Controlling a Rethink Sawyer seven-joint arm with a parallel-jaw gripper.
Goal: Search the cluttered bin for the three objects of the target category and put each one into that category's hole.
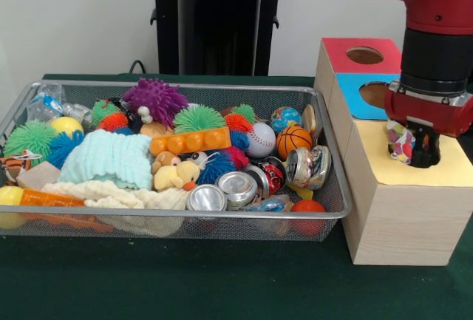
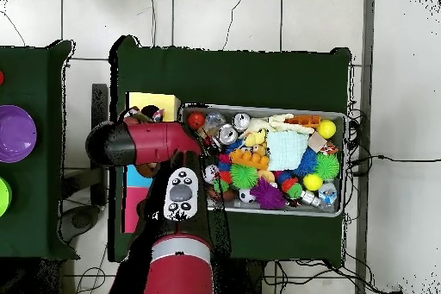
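Note:
My gripper (image 1: 411, 147) hangs over the yellow section (image 1: 451, 166) of the wooden box, at that section's hole. It is shut on a crumpled wrapper with a colourful print (image 1: 400, 143), which sits low against the yellow top. A black finger (image 1: 426, 150) shows beside the wrapper. Crushed cans lie at the near right of the wire bin (image 1: 177, 87): two silver ones (image 1: 207, 198) (image 1: 239, 186), a red one (image 1: 270, 175) and a printed one (image 1: 309, 166). In the overhead view the red arm (image 2: 146, 142) covers the gripper and most of the box; only the yellow corner (image 2: 155, 101) and parts of the blue and red sections show.
The box also has a red section with a hole (image 1: 364, 55) and a blue section with a hole (image 1: 375, 94). The bin holds spiky balls, a baseball (image 1: 260, 140), a basketball (image 1: 293, 141), cloths (image 1: 107, 159) and plush toys. Purple and green bowls (image 2: 15, 133) sit on a side table.

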